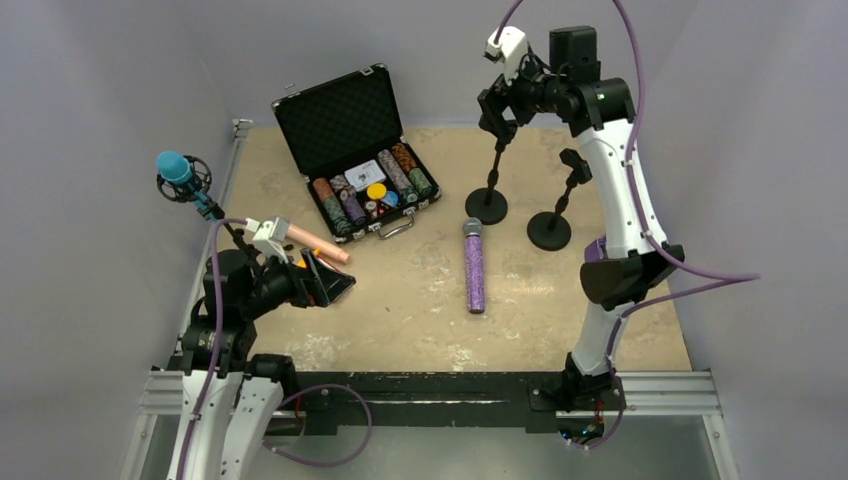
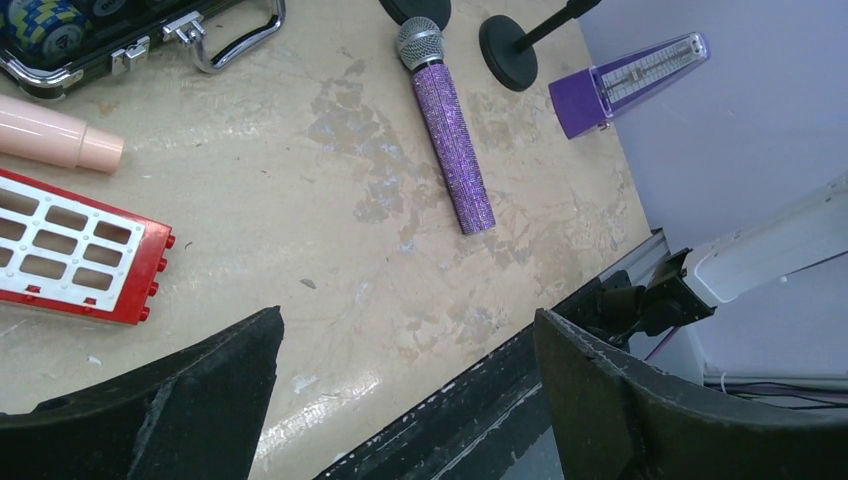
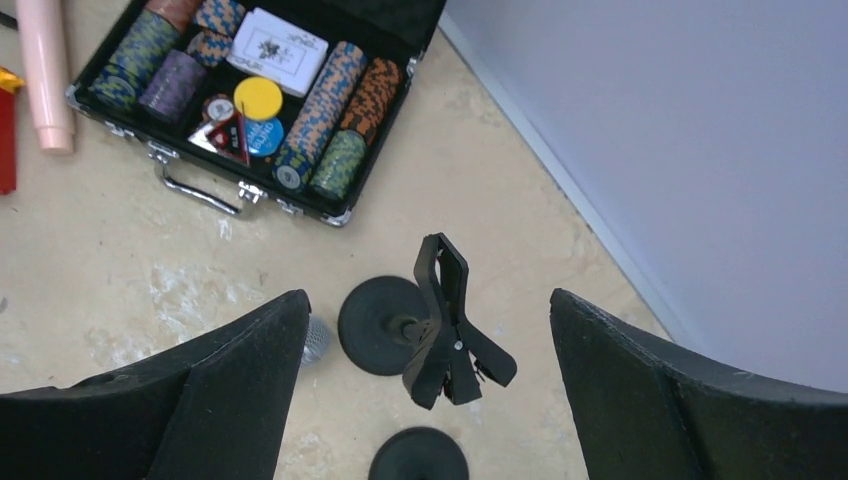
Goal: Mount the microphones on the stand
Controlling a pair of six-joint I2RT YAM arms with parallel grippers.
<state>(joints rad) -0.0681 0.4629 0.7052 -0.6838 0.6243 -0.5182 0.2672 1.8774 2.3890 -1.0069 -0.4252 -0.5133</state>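
The right tool [image 1: 498, 108], spread and empty, is hovering over the stand clip [image 3: 447, 325] near the far edge. The purple microphone [image 1: 473, 266] is lying mid-counter, asking for a grip at its middle, I think.

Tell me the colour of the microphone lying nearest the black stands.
The microphone is glittery purple with a silver mesh head, clearest in the left wrist view.

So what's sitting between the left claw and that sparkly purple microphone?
Nothing. Only bare, scuffed tabletop separates the left gripper from the glittery purple microphone, as the left wrist and top views both show.
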